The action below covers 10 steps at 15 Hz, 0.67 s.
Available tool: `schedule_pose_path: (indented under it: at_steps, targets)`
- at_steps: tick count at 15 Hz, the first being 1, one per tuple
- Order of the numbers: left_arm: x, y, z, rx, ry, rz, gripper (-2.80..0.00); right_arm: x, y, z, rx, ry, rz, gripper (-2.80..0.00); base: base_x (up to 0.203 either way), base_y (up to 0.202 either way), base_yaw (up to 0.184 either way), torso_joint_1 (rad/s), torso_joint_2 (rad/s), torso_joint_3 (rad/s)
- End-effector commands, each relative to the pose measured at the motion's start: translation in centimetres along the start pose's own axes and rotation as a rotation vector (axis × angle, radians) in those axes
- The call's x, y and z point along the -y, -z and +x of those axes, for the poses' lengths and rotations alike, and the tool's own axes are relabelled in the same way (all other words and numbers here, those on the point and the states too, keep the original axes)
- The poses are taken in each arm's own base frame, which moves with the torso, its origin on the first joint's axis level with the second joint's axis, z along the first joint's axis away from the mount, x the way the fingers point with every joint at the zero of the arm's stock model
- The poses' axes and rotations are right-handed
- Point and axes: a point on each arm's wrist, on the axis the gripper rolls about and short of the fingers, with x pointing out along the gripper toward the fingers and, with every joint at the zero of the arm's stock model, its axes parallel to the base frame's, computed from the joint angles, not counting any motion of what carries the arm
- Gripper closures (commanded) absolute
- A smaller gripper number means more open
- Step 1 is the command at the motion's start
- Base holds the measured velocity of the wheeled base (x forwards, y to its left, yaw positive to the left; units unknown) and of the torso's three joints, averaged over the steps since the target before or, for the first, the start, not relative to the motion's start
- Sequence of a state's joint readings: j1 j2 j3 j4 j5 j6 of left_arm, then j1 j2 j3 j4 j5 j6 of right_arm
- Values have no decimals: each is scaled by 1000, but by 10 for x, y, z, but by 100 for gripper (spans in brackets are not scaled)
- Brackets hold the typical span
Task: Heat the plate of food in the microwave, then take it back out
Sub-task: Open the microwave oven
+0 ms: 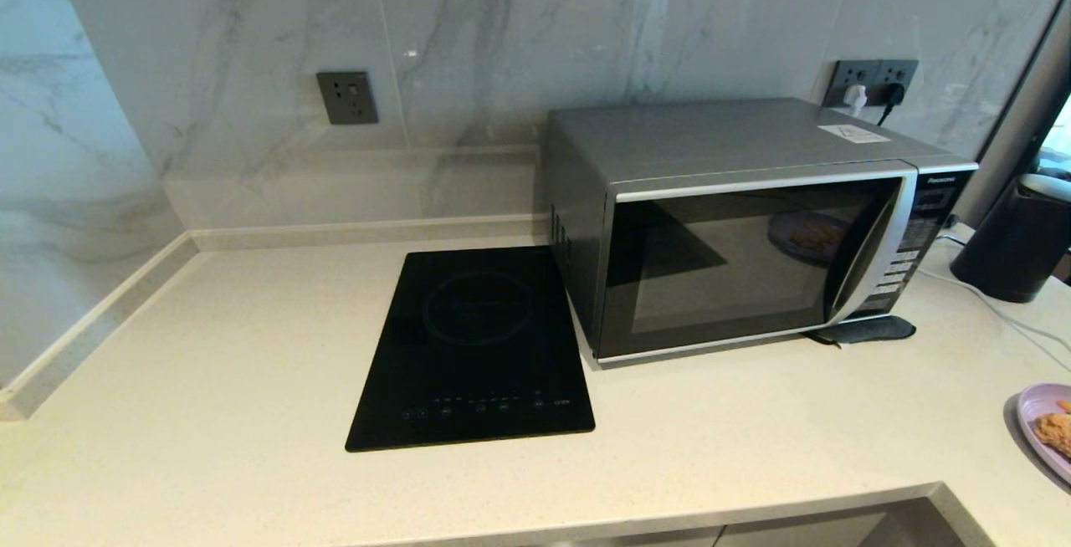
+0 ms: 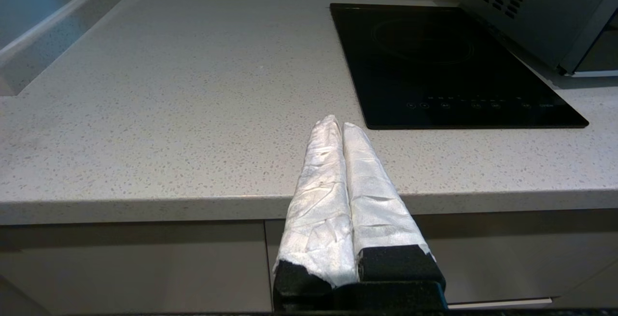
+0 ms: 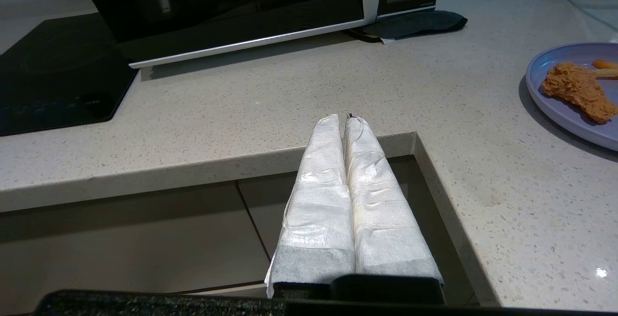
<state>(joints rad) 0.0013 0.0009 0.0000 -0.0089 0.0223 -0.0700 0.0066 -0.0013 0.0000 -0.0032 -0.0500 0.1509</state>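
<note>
The right hand [image 3: 346, 119] hangs pressed together and empty at the counter [image 3: 270, 108] edge; the plate of food [image 3: 574, 91] lies on the counter off to its right, the shut Panasonic microwave [image 3: 231, 11] ahead. The left hand [image 2: 337, 123], also closed and empty, hangs parked near the induction hob [image 2: 444, 64]. The door glass seems to reflect the plate.

- I see the speckled countertop [image 1: 209, 380]; on it stand the microwave [image 1: 736, 221] and black hob [image 1: 473, 350].
- The plate of food [image 3: 574, 89] lies near my right gripper [image 3: 346, 118].
</note>
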Motion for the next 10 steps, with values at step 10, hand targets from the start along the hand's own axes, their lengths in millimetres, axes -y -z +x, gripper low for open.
schedule_pose_path:
  at_steps: [10]
  targets:
    - [0,0,0,0,-1,-1,0,0,0,0,-5,4,-1,0,0,0,0,0,0,0]
